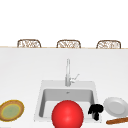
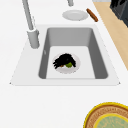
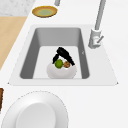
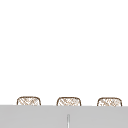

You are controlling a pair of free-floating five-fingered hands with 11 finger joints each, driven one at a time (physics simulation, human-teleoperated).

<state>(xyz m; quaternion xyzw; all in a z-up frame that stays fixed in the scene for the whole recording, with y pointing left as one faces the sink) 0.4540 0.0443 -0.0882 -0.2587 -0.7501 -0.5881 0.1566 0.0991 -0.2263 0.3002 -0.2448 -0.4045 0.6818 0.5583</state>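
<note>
Here, one black hand sits low inside the sink, reaching into a white bowl on the sink floor. From the right side view the hand slants down w/ its fingers stretched long and held close together, tips lying over the bowl's far rim. Just below the fingers, inside the bowl, sit a green round fruit and a brown round item; the fingers touch or nearly touch both, can't tell which. In the left side view the same hand covers most of the bowl, w/ a bit of green fruit peeking out under the fingers.

In the front view a black hand shows at the sink's right edge, so it reads as the right hand; fingers there look bunched and pointing down, and their exact state is unclear. A big red ball shape sits in front of the sink, left of the fingers.

On the bench, right of the fingers: a white plate and a brown stick-like item. Far left of the fingers: a yellow-rimmed plate. Behind the fingers, at the sink's back edge, stands the tap. Three woven chair backs show past the bench's far edge.
</note>
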